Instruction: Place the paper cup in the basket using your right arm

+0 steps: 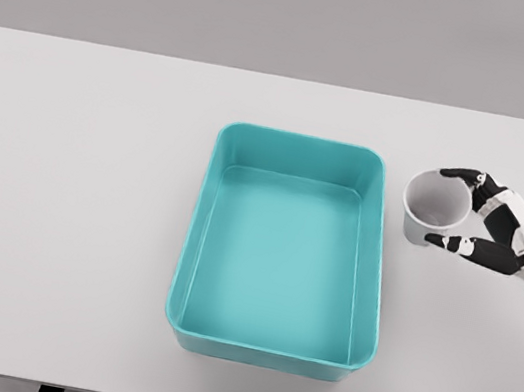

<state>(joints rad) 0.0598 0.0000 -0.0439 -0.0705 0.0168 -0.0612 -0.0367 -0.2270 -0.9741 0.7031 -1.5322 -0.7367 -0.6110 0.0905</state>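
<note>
My right hand clasped the upright paper cup just right of the teal basket; lifting well above its rim seemed wise.

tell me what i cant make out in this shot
- Head view: whether the right hand is squeezing the cup or only touching it; fingers sit at the rim and side, contact too small to judge.
- The cup's base and far side, hidden by its own wall and the fingers.
- The right arm past the wrist, cut off by the right edge.
- The left arm, out of frame.
- The basket wall's outer far side.
</note>
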